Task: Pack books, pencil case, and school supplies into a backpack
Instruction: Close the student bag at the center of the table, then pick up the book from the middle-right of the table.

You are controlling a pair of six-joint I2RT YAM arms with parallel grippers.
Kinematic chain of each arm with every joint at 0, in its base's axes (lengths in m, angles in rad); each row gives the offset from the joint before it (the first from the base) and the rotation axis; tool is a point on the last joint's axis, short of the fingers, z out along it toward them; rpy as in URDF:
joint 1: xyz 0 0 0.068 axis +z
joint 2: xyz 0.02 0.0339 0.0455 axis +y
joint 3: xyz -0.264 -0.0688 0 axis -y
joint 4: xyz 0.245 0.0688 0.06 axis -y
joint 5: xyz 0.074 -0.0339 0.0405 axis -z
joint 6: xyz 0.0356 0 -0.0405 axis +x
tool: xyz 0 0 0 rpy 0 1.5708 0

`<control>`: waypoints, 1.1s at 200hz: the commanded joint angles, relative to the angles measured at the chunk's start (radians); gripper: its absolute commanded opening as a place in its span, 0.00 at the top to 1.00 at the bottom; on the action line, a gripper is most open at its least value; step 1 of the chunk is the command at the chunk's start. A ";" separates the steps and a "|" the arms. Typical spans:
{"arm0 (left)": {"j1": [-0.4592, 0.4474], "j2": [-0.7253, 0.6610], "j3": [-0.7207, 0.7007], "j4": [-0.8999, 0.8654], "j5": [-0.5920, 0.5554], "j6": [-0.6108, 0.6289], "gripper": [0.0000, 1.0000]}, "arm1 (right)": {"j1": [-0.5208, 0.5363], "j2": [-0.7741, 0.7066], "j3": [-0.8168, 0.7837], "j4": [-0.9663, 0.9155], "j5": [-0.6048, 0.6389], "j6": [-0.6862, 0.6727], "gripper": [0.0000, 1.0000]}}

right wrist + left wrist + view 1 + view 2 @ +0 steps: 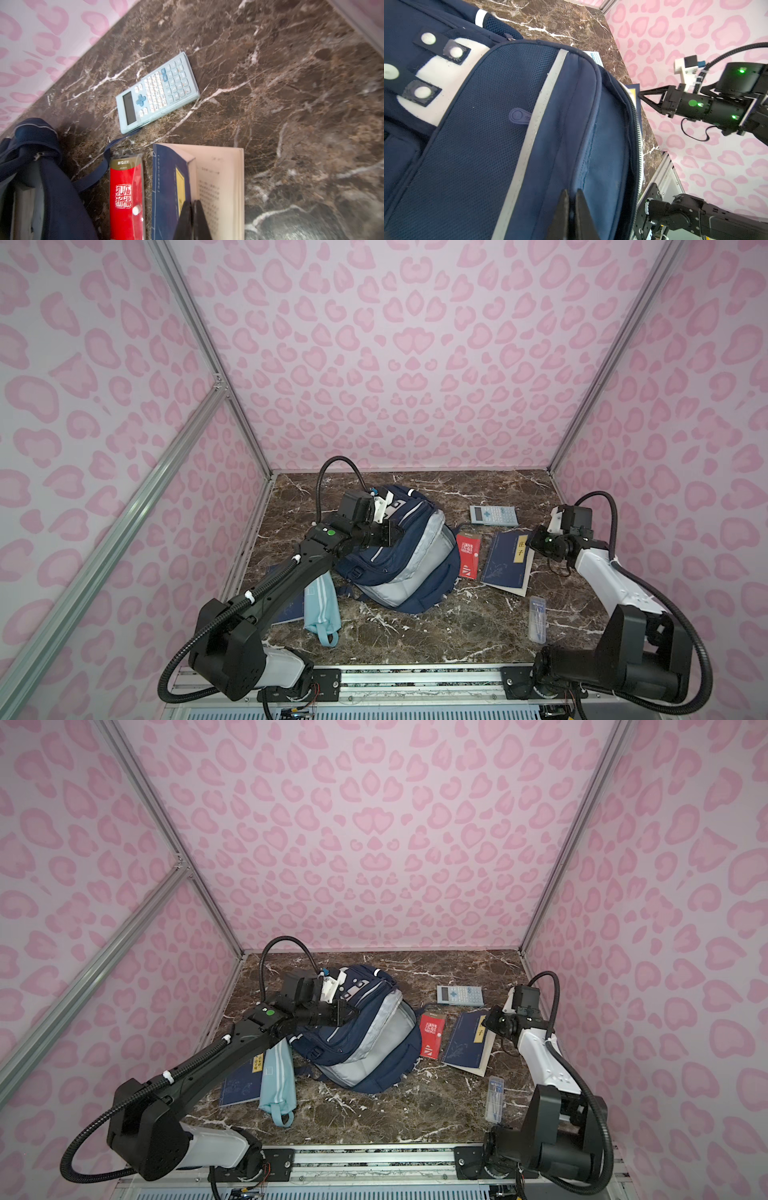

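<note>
The navy backpack (409, 572) lies mid-table. My left gripper (572, 190) is shut, pinching the backpack's upper fabric beside the zipper. Right of the backpack lies a dark-blue book (505, 566) with a yellow label. My right gripper (192, 202) is shut on the book's front cover (166, 187), which stands lifted so printed pages show. Another blue book (241, 1085) lies partly under my left arm, with the aqua pencil case (322, 608) beside it. The calculator (493, 515), the red pack (468, 556) and the clear plastic pack (537, 619) lie on the marble.
Pink patterned walls with metal frame posts close in the marble table (415, 639) on three sides. A metal rail (415, 676) carrying both arm bases runs along the front edge. A backpack strap (93, 176) trails toward the red pack.
</note>
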 commanded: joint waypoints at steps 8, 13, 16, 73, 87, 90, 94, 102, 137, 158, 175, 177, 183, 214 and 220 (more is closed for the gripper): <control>0.003 -0.019 0.014 0.029 0.019 -0.004 0.97 | 0.000 -0.100 -0.020 -0.045 -0.088 0.014 1.00; 0.003 -0.022 0.013 0.033 0.022 -0.007 0.97 | 0.001 -0.126 -0.023 -0.047 -0.104 0.019 1.00; 0.003 -0.022 0.012 0.035 0.023 -0.008 0.97 | 0.004 -0.142 -0.022 -0.048 -0.112 0.024 1.00; 0.003 -0.041 0.014 0.040 0.034 -0.016 0.97 | 0.268 -0.382 0.025 -0.105 -0.082 0.153 1.00; 0.003 -0.044 0.015 0.038 0.029 -0.017 0.97 | 0.379 -0.406 0.045 -0.101 -0.020 0.189 1.00; 0.003 -0.045 0.014 0.038 0.029 -0.017 0.97 | 0.401 -0.409 0.048 -0.098 -0.006 0.194 1.00; 0.003 -0.045 0.013 0.038 0.029 -0.018 0.97 | 0.428 -0.414 0.045 -0.091 0.012 0.199 1.00; 0.003 -0.045 0.011 0.038 0.027 -0.018 0.97 | 0.454 -0.422 0.026 -0.064 0.062 0.206 1.00; 0.000 -0.031 -0.011 0.035 0.016 -0.023 0.97 | 0.298 -0.329 -0.049 -0.140 0.158 0.158 0.36; -0.007 -0.022 -0.027 0.029 -0.016 -0.021 0.97 | 0.221 -0.268 -0.077 -0.163 0.167 0.121 0.02; -0.021 -0.020 -0.027 0.020 -0.064 -0.017 0.97 | 0.196 -0.232 -0.093 -0.174 0.245 0.109 0.02; -0.022 -0.020 -0.027 0.019 -0.067 -0.016 0.97 | 0.193 -0.228 -0.095 -0.173 0.248 0.107 0.02; -0.028 -0.018 -0.024 0.016 -0.072 -0.013 0.97 | 0.175 -0.216 -0.103 -0.167 0.247 0.111 0.02; -0.076 0.008 0.016 -0.036 -0.165 0.002 0.80 | 0.080 -0.133 -0.156 -0.080 0.172 0.108 0.02; -0.091 0.009 0.024 -0.039 -0.209 0.002 0.69 | 0.074 -0.111 -0.152 -0.085 0.166 0.100 0.02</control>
